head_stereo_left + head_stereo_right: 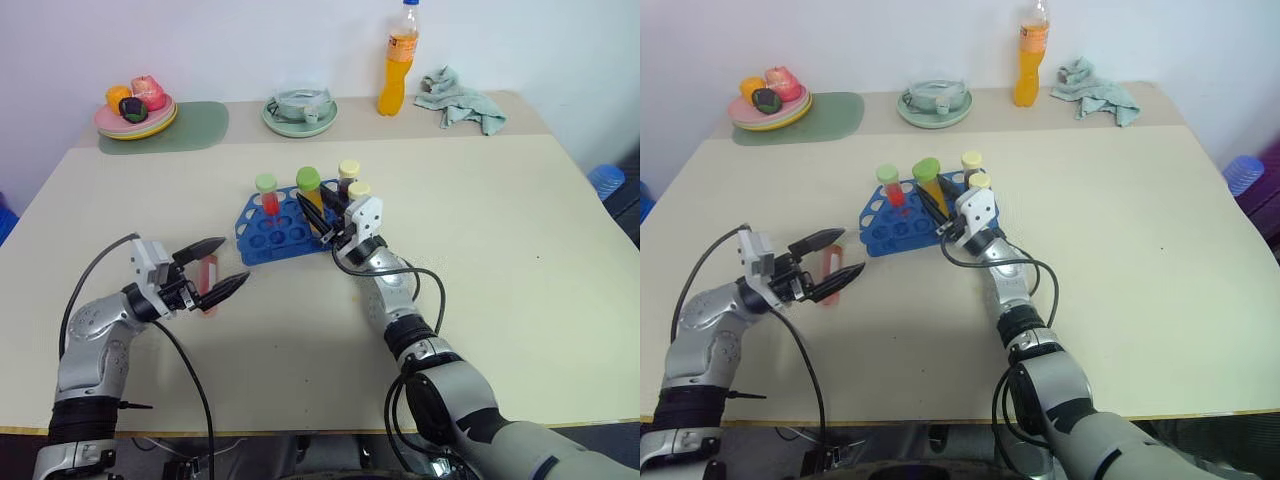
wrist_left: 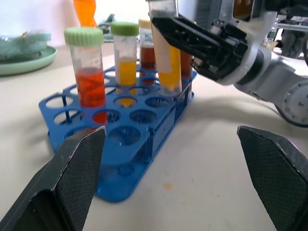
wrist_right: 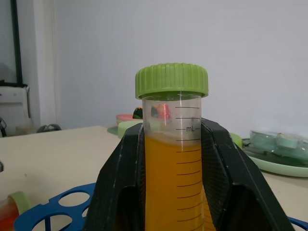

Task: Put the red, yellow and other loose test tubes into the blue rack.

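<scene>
The blue rack (image 1: 262,240) stands mid-table. A red tube with a light-green cap (image 1: 267,194) and two pale-yellow-capped tubes (image 1: 348,172) stand in it. My right gripper (image 1: 318,208) is shut on an upright yellow tube with a green cap (image 3: 171,173), whose lower end sits at a hole near the rack's right end. In the left wrist view another green-capped yellow tube (image 2: 126,62) stands in the rack. My left gripper (image 1: 236,260) is open left of the rack, nothing between its fingers. A loose red tube (image 1: 208,285) lies on the table under it.
Along the far edge stand an orange drink bottle (image 1: 398,60), a green plate with a cup (image 1: 300,122), a fruit plate (image 1: 135,125) on a green mat and a crumpled cloth (image 1: 460,98). Cables trail from both arms.
</scene>
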